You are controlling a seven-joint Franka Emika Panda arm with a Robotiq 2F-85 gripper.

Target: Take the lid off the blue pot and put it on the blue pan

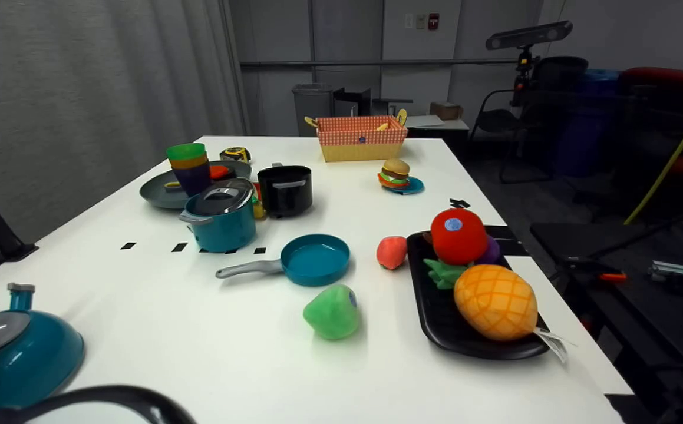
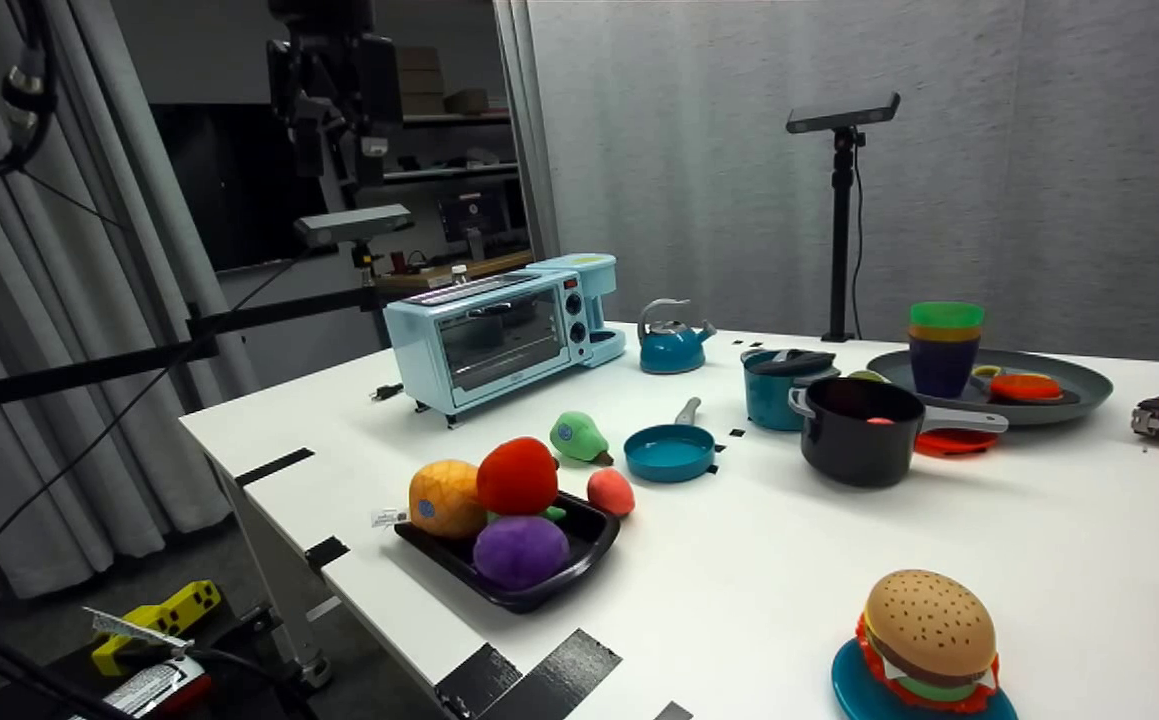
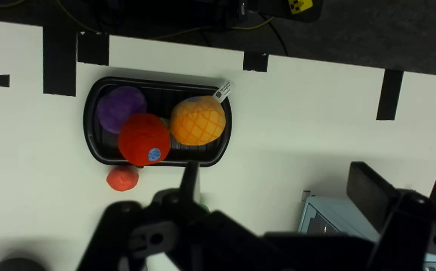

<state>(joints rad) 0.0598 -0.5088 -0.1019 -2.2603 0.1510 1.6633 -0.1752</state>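
The end effector (image 3: 276,178) hangs high above the surface (image 1: 182,324), its two fingers (image 3: 368,194) spread wide apart in the wrist view. The lid (image 1: 224,197) sits on top of the blue pot (image 1: 226,232), which stands close to the black pot (image 1: 286,197) in both exterior views; whether the pots touch cannot be told. The blue pan (image 1: 316,259) rests flat on the surface near the blue pot and apart from it. A green toy pear (image 1: 330,313) and a small coral toy fruit (image 1: 391,252) lie near the pan. The black tray (image 1: 435,324) carries a red toy (image 1: 465,244), an orange toy (image 1: 494,301) and a purple toy (image 2: 521,552). Stacked cups (image 1: 188,159) stand on a grey plate (image 1: 161,188) near the blue pot. In an exterior view, a kettle (image 2: 672,352) stands near a light-blue toaster oven (image 2: 499,345). A toy burger (image 1: 395,174) sits on a small blue plate (image 1: 413,186), and in an exterior view a checked basket (image 1: 359,150) stands beyond it.
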